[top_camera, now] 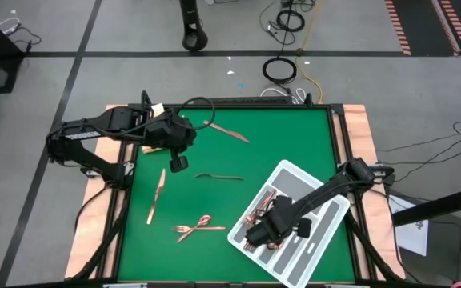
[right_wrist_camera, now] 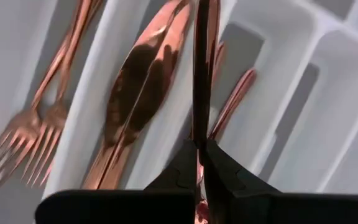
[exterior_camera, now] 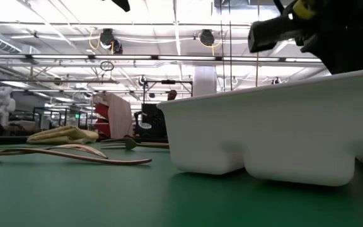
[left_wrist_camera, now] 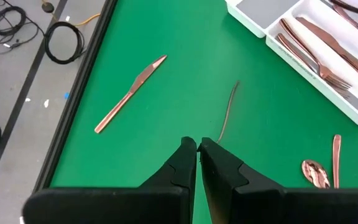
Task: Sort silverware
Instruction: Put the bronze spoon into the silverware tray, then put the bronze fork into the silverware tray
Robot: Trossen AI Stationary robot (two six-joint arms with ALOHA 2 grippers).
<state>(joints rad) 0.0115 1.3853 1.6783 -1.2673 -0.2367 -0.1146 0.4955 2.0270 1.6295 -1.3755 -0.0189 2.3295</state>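
My right gripper (top_camera: 256, 237) is over the white divided tray (top_camera: 288, 167) at the near right, shut on a thin copper piece of silverware (right_wrist_camera: 200, 74) seen edge-on; its kind does not show. Forks (right_wrist_camera: 23, 134) and broad copper blades (right_wrist_camera: 138, 93) lie in the tray's compartments. My left gripper (left_wrist_camera: 197, 149) hangs high over the green mat at the far left, shut on nothing. Below it a thin piece (left_wrist_camera: 229, 109) lies flat. A knife (top_camera: 229, 132), another knife (top_camera: 157, 196) and a crossed fork and spoon (top_camera: 194, 228) lie on the mat. My right gripper pinches the thin copper piece between its two fingers at one end (right_wrist_camera: 199, 134). The fingers point steeply down into the tray. The piece reaches on past the fingertips, over a divider (right_wrist_camera: 278, 112) between two compartments. Whether its other end touches the tray does not show.
The tray's tall white wall (exterior_camera: 276, 126) fills the right of the low view. A curved piece (exterior_camera: 74, 154) lies on the mat and a yellow cloth (exterior_camera: 62, 133) sits farther back. Wooden table edges (top_camera: 358, 120) frame the mat; cables lie on the floor beyond.
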